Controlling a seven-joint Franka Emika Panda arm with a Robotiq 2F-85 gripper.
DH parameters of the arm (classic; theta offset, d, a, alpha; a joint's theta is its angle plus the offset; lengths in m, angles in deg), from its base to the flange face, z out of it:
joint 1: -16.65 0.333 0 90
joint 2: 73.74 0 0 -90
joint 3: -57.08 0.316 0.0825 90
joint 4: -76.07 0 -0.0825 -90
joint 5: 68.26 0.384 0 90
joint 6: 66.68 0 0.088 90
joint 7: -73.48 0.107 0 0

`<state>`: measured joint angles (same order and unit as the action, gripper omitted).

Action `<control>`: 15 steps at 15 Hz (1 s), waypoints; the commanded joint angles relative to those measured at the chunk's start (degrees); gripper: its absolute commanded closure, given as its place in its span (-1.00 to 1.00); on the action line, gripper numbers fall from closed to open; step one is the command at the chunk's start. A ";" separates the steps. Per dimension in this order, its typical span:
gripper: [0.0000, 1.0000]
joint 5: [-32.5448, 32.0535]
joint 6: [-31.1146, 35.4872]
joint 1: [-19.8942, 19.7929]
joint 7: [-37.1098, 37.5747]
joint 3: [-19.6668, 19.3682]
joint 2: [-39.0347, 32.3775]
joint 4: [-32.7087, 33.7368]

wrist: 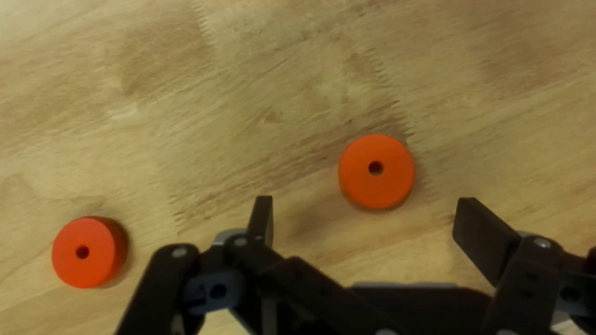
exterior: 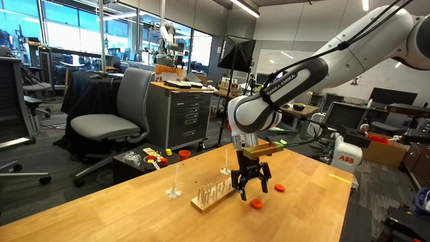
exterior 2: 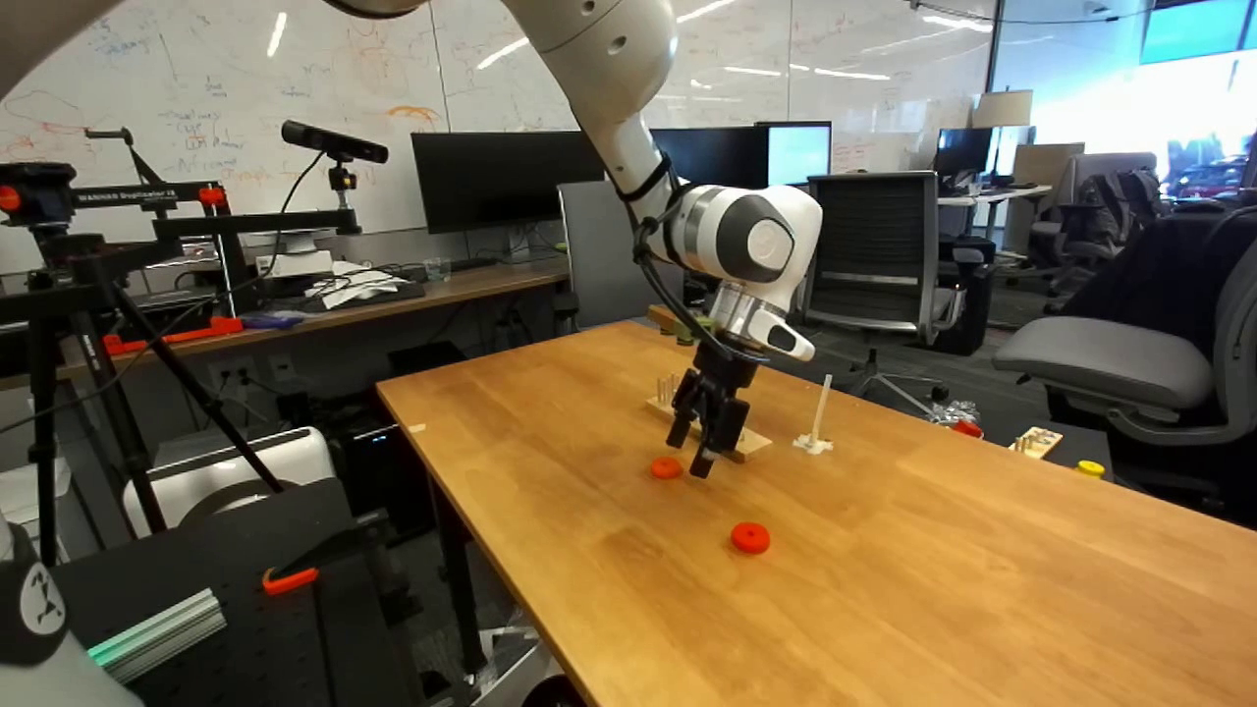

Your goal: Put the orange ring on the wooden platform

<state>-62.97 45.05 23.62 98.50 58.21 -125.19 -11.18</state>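
Note:
The orange ring [wrist: 377,186] lies flat on the tabletop. It shows in both exterior views [exterior: 256,204] [exterior 2: 666,468]. A slightly redder ring [wrist: 86,260] lies apart from it, also in both exterior views [exterior: 279,188] [exterior 2: 750,537]. The wooden platform [exterior: 216,202] is a light board with several thin upright pegs, beside the gripper. The gripper partly hides it in an exterior view [exterior 2: 752,447]. My gripper [exterior: 254,192] is open and empty above the table, close to the orange ring. In the wrist view the ring lies just beyond the gap between the fingertips [wrist: 365,223].
Two thin sticks [exterior: 175,179] [exterior: 226,159] stand upright on the tabletop [exterior: 141,215], taped at their bases, beyond the platform. A black box [exterior: 129,171] beside the table holds another pegged board [exterior: 153,153] and an orange cup [exterior: 184,155]. An ABB arm [exterior: 346,154] stands past the table edge.

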 commanded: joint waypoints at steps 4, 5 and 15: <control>-1.00 2.08 -2.08 -0.54 -1.99 0.09 -0.68 0.52; -1.00 2.20 -1.83 -0.61 -2.13 0.05 -0.51 0.18; -1.00 2.61 -4.74 -2.33 -8.16 0.37 0.37 -2.37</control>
<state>-61.11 42.41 21.99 93.43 58.23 -126.05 -11.80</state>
